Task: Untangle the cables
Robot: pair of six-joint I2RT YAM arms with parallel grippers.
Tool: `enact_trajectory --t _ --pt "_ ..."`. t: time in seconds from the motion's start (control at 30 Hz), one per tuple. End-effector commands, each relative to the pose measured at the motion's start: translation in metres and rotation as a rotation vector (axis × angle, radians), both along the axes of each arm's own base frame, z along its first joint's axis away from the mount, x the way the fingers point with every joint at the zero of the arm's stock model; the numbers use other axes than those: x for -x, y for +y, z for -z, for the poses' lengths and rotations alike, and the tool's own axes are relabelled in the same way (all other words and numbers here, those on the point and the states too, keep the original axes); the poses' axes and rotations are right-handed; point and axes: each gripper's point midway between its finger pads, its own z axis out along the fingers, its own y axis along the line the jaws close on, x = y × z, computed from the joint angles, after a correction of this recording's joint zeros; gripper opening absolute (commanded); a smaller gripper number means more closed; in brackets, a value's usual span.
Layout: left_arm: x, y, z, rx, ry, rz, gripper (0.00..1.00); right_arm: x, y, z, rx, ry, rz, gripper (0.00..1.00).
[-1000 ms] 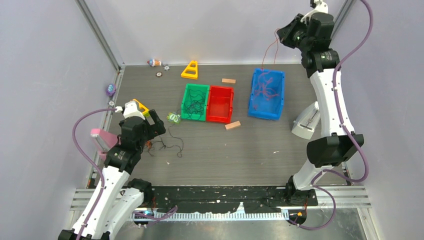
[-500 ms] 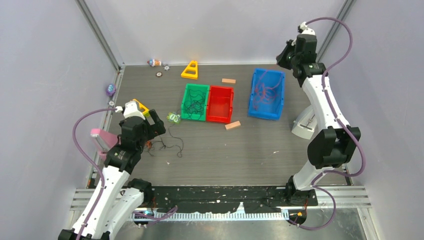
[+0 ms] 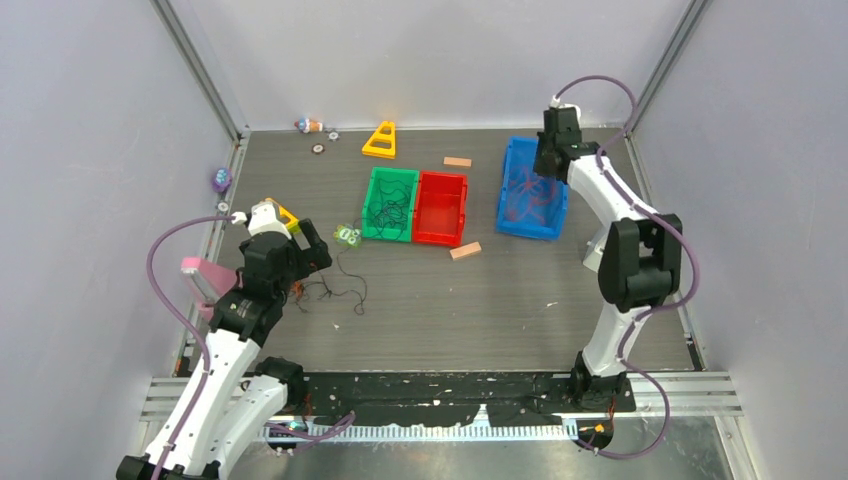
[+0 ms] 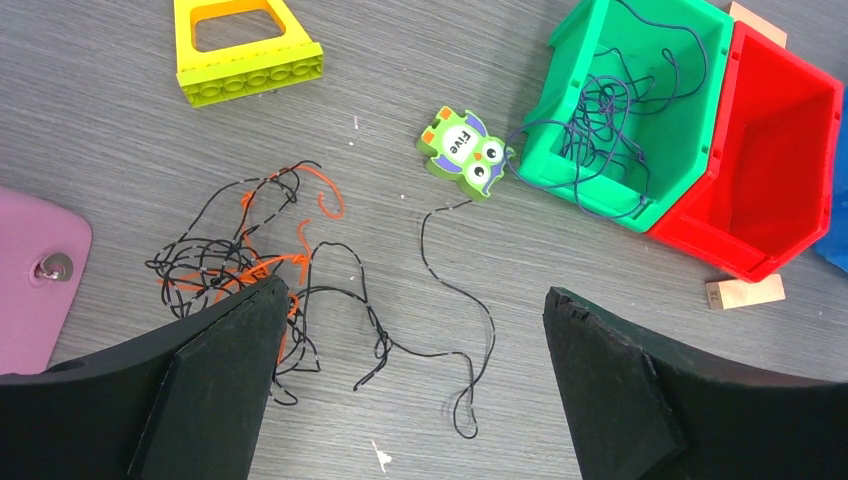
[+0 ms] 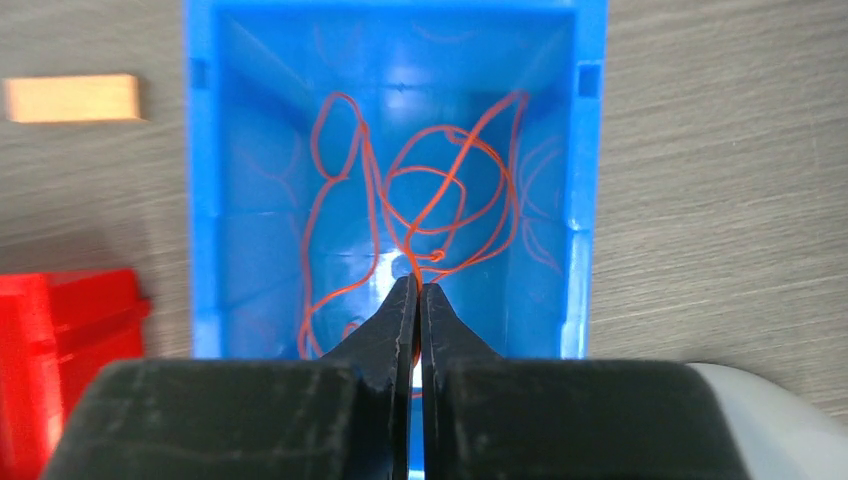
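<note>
- One clump and two bin-loads of cable are in view. Farthest left, a loose tangle [image 4: 235, 265] of thin black and orange-red wire strands lies on the grey wood-grain bench [image 4: 150, 150], near a pink flat pad [image 4: 35, 260].
- That tangle sits just ahead of the left finger of the left pincer [image 4: 412, 300], partly hidden behind its tip. One black strand trails out to the right between the fingers, and its long run points up toward a green owl-shaped tile [image 4: 462, 148].
- The left pincer hovers above the bench with its jaws spread wide, holding nothing.
- Farther right, a green plastic bin [image 4: 540, 110] holds dark thin cables [image 4: 600, 110] in loose loops. One strand spills over the bin's wall toward the owl tile. A red plastic bin [image 4: 780, 150] touches the green bin's right side.
- Rightmost, a blue plastic bin [image 5: 200, 200] holds orange-red thin cables [image 5: 440, 190] looped across its floor. The loops are stretched mostly along the bin's length, leading away from the pincer.
- The right pincer [image 5: 418, 290] is low over the near end of the blue bin with its jaws pressed together. It nips one orange-red strand that runs straight out from the tips into the loops.
</note>
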Motion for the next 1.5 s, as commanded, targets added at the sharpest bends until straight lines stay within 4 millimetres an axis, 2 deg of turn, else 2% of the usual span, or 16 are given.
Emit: enact_trajectory --t 0.0,0.03,0.13,0.37,0.43,0.47,0.5,0.53,0.6,0.83,0.97,1.07,1.17,1.2,1.37,1.47 --pt "-0.003 0.002 -0.007 -0.012 -0.019 -0.014 1.0 -0.014 -0.015 0.01 0.112 0.029 0.05 0.05" --pt "-0.003 0.003 -0.005 -0.013 -0.013 -0.017 1.0 -0.014 -0.015 0.026 0.136 0.075 0.052 0.05" --pt "-0.003 0.005 -0.002 -0.019 0.011 -0.035 0.99 -0.023 -0.01 0.035 0.189 0.105 0.055 0.05" --pt "0.006 0.021 0.012 -0.044 0.093 -0.137 1.0 -0.027 0.012 0.089 0.146 0.218 0.015 0.06" --pt "0.007 0.023 0.015 -0.052 0.127 -0.143 1.0 -0.025 0.019 0.099 0.115 0.247 -0.008 0.13" --pt "0.009 0.025 0.018 -0.055 0.152 -0.152 1.0 -0.024 0.022 0.102 0.098 0.256 -0.02 0.31" --pt "0.011 0.029 0.021 -0.059 0.181 -0.175 1.0 -0.023 0.023 0.101 0.091 0.255 -0.02 0.42" --pt "0.012 0.032 0.022 -0.058 0.203 -0.188 1.0 -0.023 0.024 0.092 0.083 0.239 -0.02 0.58" --pt "0.015 0.038 0.025 -0.049 0.242 -0.214 1.0 -0.023 0.022 0.072 0.082 0.196 -0.013 0.69" --pt "0.018 0.059 0.031 0.051 0.283 -0.297 1.0 -0.013 0.025 -0.021 0.031 0.017 -0.032 0.8" --pt "0.021 0.073 0.04 0.078 0.314 -0.379 1.0 0.001 0.036 -0.049 -0.028 -0.055 -0.078 0.83" --pt "0.019 0.073 0.052 0.118 0.35 -0.393 0.99 0.015 0.043 -0.054 -0.048 -0.067 -0.109 0.89" --pt "0.019 0.072 0.065 0.142 0.394 -0.411 0.98 0.031 0.064 -0.072 -0.067 -0.113 -0.175 0.94" --pt "0.019 0.071 0.071 0.153 0.408 -0.424 0.97 0.038 0.069 -0.067 -0.067 -0.108 -0.191 0.95" --pt "0.017 0.062 0.102 0.222 0.47 -0.442 0.92 0.077 0.129 -0.1 -0.155 -0.256 -0.374 0.95" --pt "0.013 0.054 0.123 0.268 0.516 -0.437 0.82 0.113 0.158 -0.094 -0.219 -0.288 -0.489 0.94"
